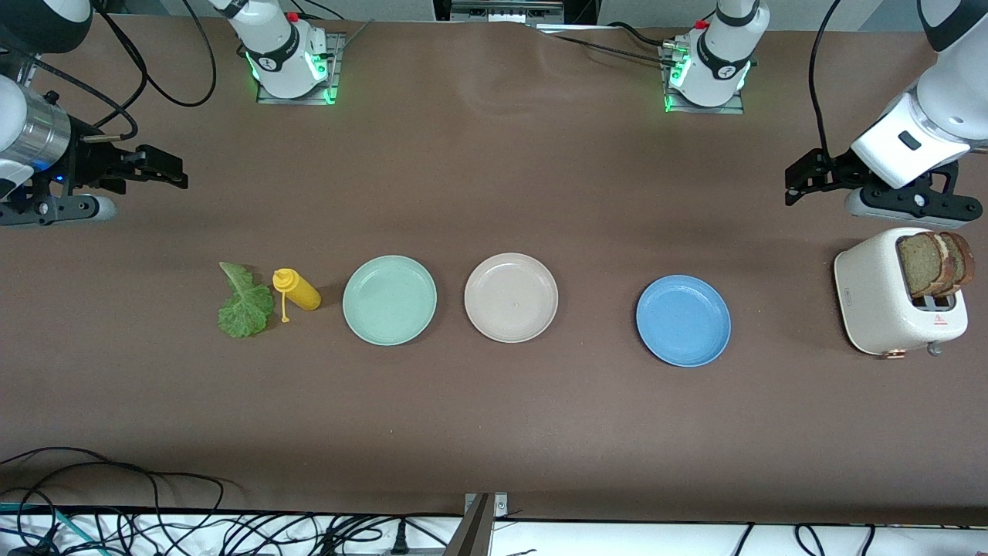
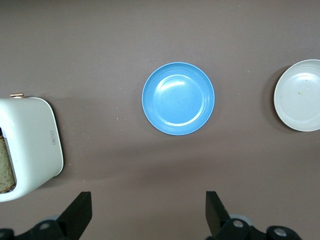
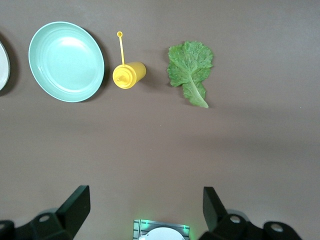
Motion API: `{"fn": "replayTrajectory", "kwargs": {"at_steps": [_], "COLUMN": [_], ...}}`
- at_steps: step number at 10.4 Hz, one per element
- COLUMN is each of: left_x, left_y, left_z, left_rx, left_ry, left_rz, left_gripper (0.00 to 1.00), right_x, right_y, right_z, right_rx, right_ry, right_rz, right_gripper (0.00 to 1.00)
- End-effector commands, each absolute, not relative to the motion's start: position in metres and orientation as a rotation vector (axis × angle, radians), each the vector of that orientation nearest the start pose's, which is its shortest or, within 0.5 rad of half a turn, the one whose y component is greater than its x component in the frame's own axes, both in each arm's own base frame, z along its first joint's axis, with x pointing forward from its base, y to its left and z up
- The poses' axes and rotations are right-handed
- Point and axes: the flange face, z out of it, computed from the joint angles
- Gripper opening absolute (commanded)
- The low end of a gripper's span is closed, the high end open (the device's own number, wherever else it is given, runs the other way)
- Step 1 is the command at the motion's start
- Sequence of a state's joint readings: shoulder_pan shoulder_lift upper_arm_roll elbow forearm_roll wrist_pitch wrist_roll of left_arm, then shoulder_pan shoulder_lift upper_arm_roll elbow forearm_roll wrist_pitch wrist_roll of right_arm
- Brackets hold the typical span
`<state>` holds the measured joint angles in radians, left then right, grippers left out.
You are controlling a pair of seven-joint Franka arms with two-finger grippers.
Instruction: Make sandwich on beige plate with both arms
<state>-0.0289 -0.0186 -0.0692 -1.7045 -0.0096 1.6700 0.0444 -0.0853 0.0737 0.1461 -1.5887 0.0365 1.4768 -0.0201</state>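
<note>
The beige plate (image 1: 511,297) (image 2: 300,95) lies bare in the middle of the table, between two other plates. No sandwich is in view. Two brown bread slices (image 1: 935,262) stand in a white toaster (image 1: 888,305) at the left arm's end. A green lettuce leaf (image 1: 245,303) (image 3: 191,70) lies flat toward the right arm's end. My left gripper (image 1: 799,181) (image 2: 148,212) hangs open and empty over bare table beside the toaster. My right gripper (image 1: 168,168) (image 3: 146,210) hangs open and empty over the right arm's end of the table.
A mint-green plate (image 1: 390,300) (image 3: 66,61) sits beside the beige one toward the right arm's end, a blue plate (image 1: 683,320) (image 2: 178,98) toward the left arm's end. A yellow squeeze bottle (image 1: 297,290) (image 3: 129,75) lies between lettuce and mint plate. Cables (image 1: 154,525) run along the table's front edge.
</note>
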Motion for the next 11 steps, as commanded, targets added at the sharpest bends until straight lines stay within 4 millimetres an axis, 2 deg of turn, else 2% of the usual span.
{"fn": "replayTrajectory", "kwargs": {"at_steps": [1,5,7,11], "left_x": [0.551,0.553,0.553,0.553], "left_y": [-0.054,-0.054,-0.054,-0.052], "left_z": [0.585,0.587,0.587,0.585], "left_rx": [-3.121,-3.12,-3.121,-3.123], "left_ry": [0.246,0.251,0.251,0.246], "left_rz": [0.031,0.024,0.024,0.031], "left_gripper": [1.0,1.0,1.0,1.0], "right_x": [0.562,0.573,0.581,0.597], "right_y": [0.033,0.017,0.014,0.005], "right_z": [0.573,0.546,0.523,0.463], "right_rx": [-3.07,-3.067,-3.056,-3.08], "right_ry": [-0.143,-0.099,-0.088,-0.082], "right_rz": [0.276,0.343,0.396,0.503], "right_gripper": [1.0,1.0,1.0,1.0]}}
